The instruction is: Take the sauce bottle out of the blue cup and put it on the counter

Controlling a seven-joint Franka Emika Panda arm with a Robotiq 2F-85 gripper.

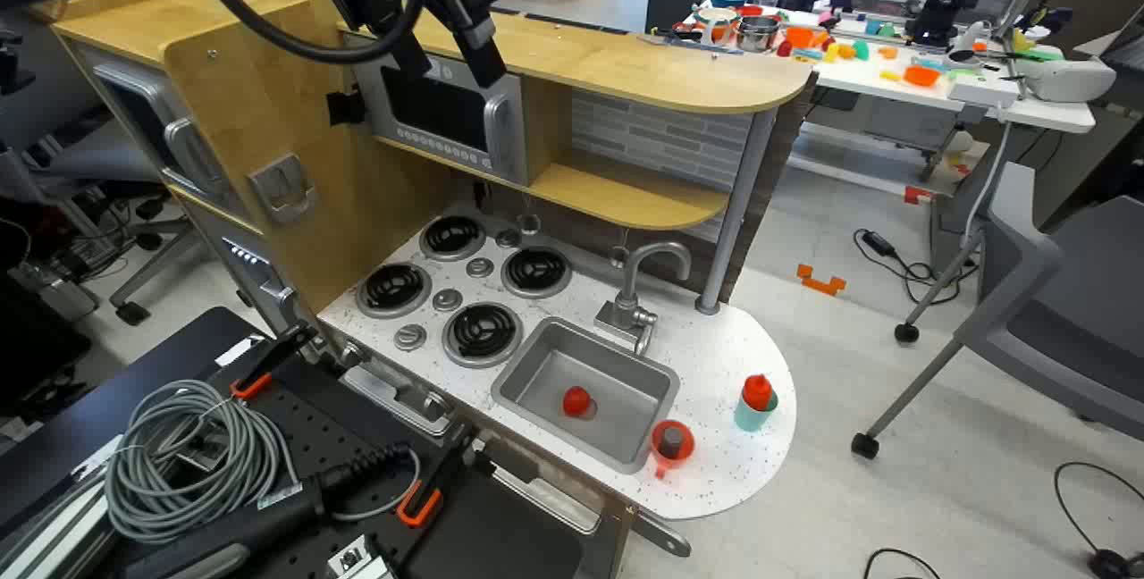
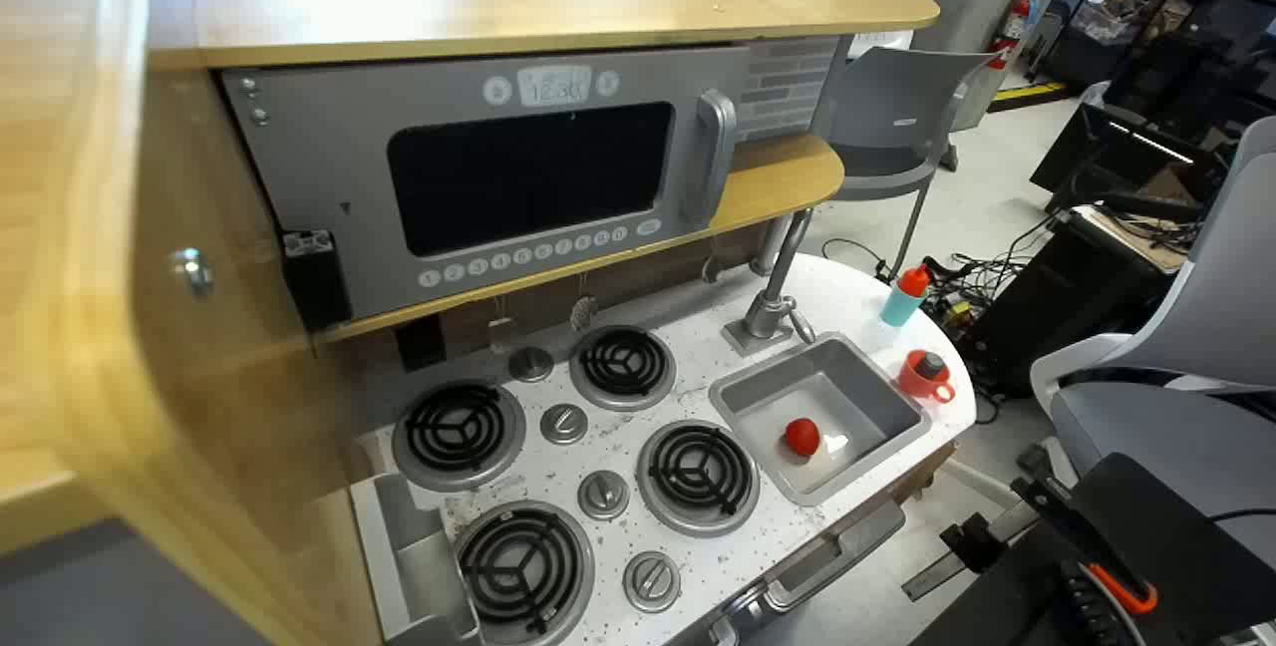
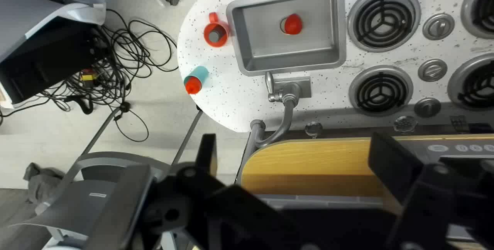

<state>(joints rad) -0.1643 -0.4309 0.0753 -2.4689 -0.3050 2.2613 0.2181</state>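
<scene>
The red sauce bottle (image 1: 757, 390) stands in the teal-blue cup (image 1: 752, 419), its red top above the rim. Bottle (image 2: 913, 279) and cup (image 2: 901, 308) also show in an exterior view. The cup stands near the rounded end of the white counter (image 1: 715, 342). In the wrist view the bottle (image 3: 193, 85) and cup (image 3: 200, 72) are at upper left, with the counter (image 3: 227, 101) beneath. My gripper (image 1: 450, 70) is open and empty, high up by the microwave and upper shelf, well away from the cup. In the wrist view its fingers (image 3: 294, 142) are wide apart. The bottle's lower part is hidden inside the cup.
A red cup (image 1: 672, 445) holding a dark item stands between sink and blue cup. A red round item (image 1: 576, 400) lies in the steel sink (image 1: 536, 382). The faucet (image 1: 630, 284), grey post (image 1: 737, 204) and wooden shelf (image 1: 635, 195) rise behind. Burners (image 1: 483, 333) are beside the sink.
</scene>
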